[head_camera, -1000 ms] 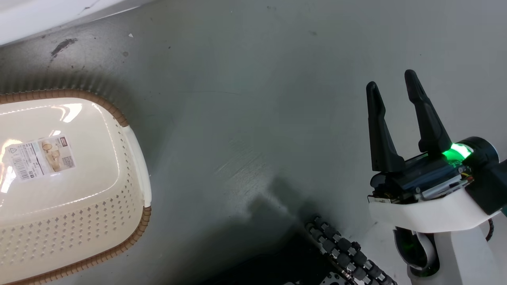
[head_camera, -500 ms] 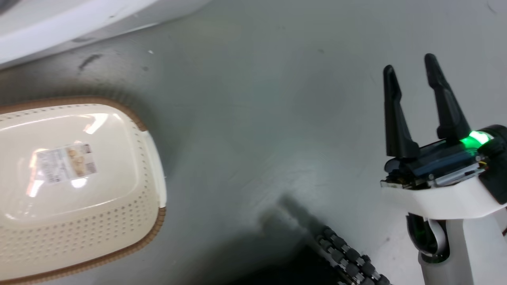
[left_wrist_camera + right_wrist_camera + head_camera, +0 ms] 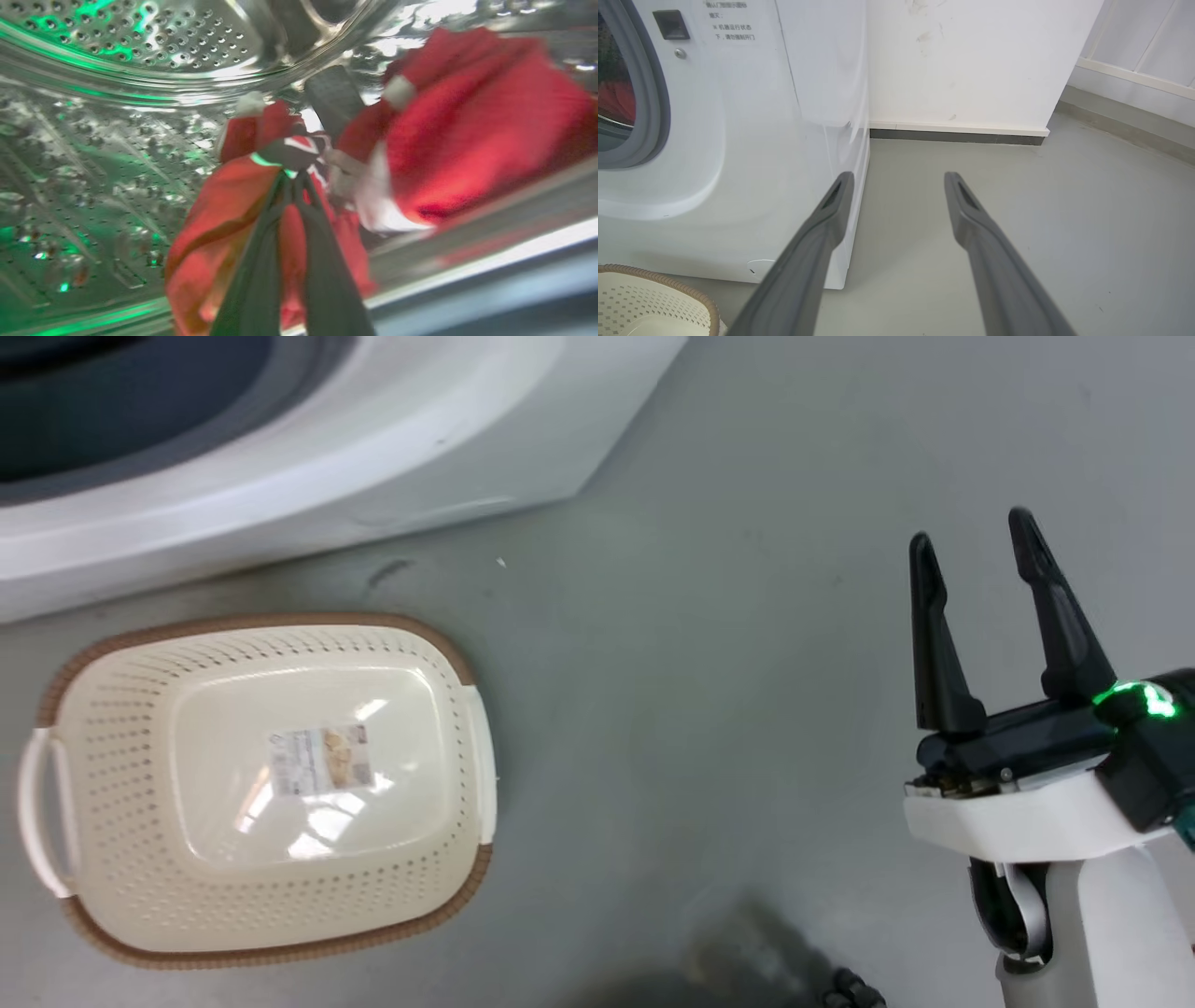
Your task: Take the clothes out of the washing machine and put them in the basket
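Note:
Inside the washing machine's steel drum [image 3: 117, 140], my left gripper [image 3: 292, 176] is shut on a fold of a red jersey [image 3: 219, 224] with black, white-edged markings, which hangs around the fingers. A second red jersey [image 3: 467, 140] with white trim lies to the right, near the drum's lip. The washing machine [image 3: 373, 457] fills the head view's top left. Below it, the cream basket [image 3: 448, 653] with a brown rim stands on the floor with only a label inside. My right gripper [image 3: 971, 528] is open over bare floor at the right, far from the basket.
In the right wrist view, the washing machine's front [image 3: 761, 140] and grey porthole rim [image 3: 654, 102] are to the left of the open right gripper [image 3: 899, 177]. The basket's corner [image 3: 691, 294] sits at the lower left. A white wall [image 3: 962, 60] stands ahead, with grey floor [image 3: 1064, 210] to the right.
The head camera has swung, so the whole picture shifted: the washer's front has come into view and the whole basket now shows. The right gripper stays open.

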Tool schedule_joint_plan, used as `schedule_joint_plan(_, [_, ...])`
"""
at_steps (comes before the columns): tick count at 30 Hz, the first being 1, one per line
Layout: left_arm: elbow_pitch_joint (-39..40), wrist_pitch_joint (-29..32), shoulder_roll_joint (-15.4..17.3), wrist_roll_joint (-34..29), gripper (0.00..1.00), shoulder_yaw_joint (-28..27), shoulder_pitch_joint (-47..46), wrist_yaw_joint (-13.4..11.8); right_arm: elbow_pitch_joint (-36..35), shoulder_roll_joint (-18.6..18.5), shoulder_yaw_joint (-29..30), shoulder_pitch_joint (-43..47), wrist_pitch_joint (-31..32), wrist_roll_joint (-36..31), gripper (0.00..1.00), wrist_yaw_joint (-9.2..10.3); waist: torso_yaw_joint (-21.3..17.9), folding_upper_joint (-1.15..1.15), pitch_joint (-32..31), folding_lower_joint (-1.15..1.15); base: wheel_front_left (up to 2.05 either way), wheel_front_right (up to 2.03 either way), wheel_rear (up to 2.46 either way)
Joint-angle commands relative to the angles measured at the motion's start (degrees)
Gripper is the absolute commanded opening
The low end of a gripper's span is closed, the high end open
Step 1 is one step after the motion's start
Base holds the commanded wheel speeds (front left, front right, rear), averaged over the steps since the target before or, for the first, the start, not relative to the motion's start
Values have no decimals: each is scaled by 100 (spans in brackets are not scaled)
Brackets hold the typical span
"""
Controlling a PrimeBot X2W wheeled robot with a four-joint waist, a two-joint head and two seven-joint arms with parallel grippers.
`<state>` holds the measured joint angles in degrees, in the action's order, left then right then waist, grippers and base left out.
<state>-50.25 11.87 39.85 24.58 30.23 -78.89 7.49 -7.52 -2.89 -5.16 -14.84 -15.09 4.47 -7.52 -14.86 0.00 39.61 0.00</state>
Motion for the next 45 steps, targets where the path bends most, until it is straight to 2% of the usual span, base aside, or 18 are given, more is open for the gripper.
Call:
schedule_joint_plan(1, [-19,-188,-89,88,0,64,245,-9,38,3,29,105,-13,-62,100,6,385,0,-588,0,0,0,0])
schedule_joint_plan(7, [153,-838,-319,307,0,540,1169,-8,143,3,35,372,-13,-241,100,6,683,0,-1323,0,0,0,0])
schedule_joint_plan(14, [724,-1621,-539,462,0,607,2058,-124,312,4,97,730,-12,-390,100,6,1056,0,-2135,0,0,0,0])
schedule_joint_plan(22, [1775,-2088,-632,658,0,477,2886,-572,401,4,179,957,-12,-465,100,6,1391,0,-2790,0,0,0,0])
schedule_joint_plan(37, [5066,-2048,-175,859,0,267,4678,-1767,510,4,297,1349,-12,-465,100,6,1856,0,-3527,0,0,0,0])
schedule_joint_plan(40, [5505,-2001,-105,870,0,289,4974,-1934,505,5,302,1389,-12,-449,100,6,1880,0,-3549,0,0,0,0])
schedule_joint_plan(45, [5824,-1873,5,957,0,401,5439,-2042,532,5,269,1410,-12,-493,100,6,1882,0,-3525,0,0,0,0])
